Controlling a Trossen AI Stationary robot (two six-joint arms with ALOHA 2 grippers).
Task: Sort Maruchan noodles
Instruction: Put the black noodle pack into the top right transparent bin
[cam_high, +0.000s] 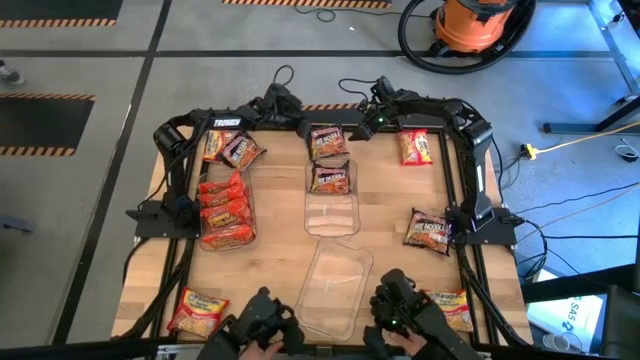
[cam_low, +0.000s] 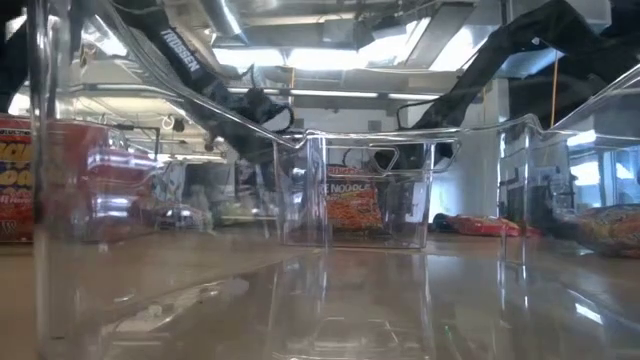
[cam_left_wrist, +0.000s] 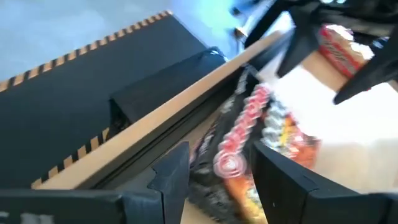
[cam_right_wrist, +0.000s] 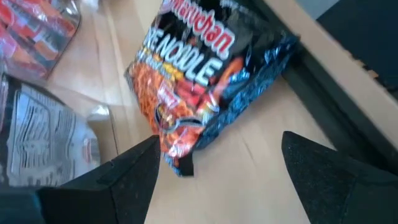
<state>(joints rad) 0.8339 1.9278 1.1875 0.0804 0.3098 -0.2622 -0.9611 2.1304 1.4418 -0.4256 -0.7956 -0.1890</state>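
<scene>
Reaching along the far edge of the wooden table (cam_high: 270, 250), the left gripper (cam_left_wrist: 219, 155) has its two dark fingers (cam_left_wrist: 280, 180) part open above a dark noodle packet (cam_left_wrist: 239, 134), which lies flat below them; just beside that packet, on the side away from the table edge, lies a lighter packet (cam_high: 215, 145); well ahead of the fingers, past the other arm, lies a red-and-yellow packet (cam_left_wrist: 339, 46).

The right gripper (cam_right_wrist: 221, 146) hovers low at the same far edge with its fingers spread wide and nothing between them; directly ahead of them a black Fire Noodle packet (cam_right_wrist: 193, 74) lies flat on the wood, its near corner just short of the fingertips and its far side close to the table's rim.

To one side of that gripper sits the middle clear bin (cam_right_wrist: 43, 130), holding one dark packet (cam_high: 330, 178); farther ahead stands a clear bin of orange-red packets (cam_right_wrist: 37, 31).

Well behind both grippers, toward the table's near side, an empty-looking third bin (cam_high: 335, 285) lies between two more packets at the front corners (cam_high: 198, 310) (cam_high: 450, 308); another dark packet (cam_high: 430, 230) lies by the right arm's base.
</scene>
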